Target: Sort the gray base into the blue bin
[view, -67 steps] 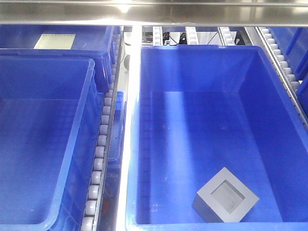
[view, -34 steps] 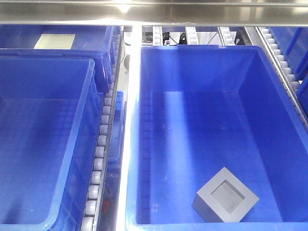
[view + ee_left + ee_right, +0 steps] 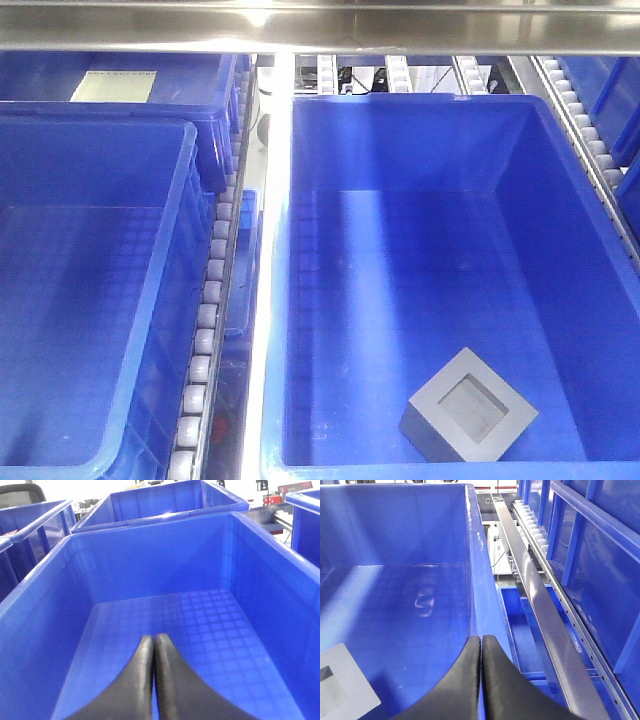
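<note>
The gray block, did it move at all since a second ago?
No. The gray block sits in the same spot near the front wall of the blue bin, recess facing up, just as in the earlier front views.

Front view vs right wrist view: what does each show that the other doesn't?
Only the front view shows the whole gray base, recess up, near the front right corner of the right blue bin, plus the grid-lined tub on the left and the roller track between them.

Only the right wrist view shows the right gripper, jaws closed, above that bin's right wall, and the metal rail beside it.

Both show the bin's interior and the base, though the wrist view catches only its corner.
</note>
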{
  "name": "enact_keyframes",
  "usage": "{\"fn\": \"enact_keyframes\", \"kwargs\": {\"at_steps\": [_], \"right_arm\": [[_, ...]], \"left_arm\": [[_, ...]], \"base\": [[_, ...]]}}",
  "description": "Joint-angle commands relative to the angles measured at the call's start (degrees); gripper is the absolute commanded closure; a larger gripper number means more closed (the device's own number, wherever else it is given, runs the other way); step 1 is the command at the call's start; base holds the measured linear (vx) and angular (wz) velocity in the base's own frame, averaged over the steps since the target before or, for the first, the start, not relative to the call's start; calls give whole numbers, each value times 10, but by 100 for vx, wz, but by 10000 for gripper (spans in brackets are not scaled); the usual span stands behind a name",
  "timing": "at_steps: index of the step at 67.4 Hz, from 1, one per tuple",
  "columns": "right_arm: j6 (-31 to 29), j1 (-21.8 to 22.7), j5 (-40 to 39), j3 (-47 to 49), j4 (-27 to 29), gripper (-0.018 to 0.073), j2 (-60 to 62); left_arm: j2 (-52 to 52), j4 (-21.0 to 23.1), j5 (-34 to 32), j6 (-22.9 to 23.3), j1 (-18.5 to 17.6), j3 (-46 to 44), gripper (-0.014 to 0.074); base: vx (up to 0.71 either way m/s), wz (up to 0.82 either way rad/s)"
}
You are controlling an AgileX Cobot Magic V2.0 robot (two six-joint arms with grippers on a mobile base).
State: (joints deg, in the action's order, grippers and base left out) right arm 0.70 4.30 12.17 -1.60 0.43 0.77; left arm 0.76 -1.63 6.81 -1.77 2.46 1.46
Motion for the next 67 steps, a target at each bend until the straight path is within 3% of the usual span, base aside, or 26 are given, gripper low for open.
{"fn": "enact_keyframes", "kwargs": {"at_steps": [1,67], "right_arm": [[-7,3,-37,-1,-4,564,5],[-7,3,-37,-1,-4,564,5]], "left_arm": [[8,0,-44,11,1,-10,603],[8,1,-45,11,1,-12,603]], "base": [[0,0],[0,0]]}}
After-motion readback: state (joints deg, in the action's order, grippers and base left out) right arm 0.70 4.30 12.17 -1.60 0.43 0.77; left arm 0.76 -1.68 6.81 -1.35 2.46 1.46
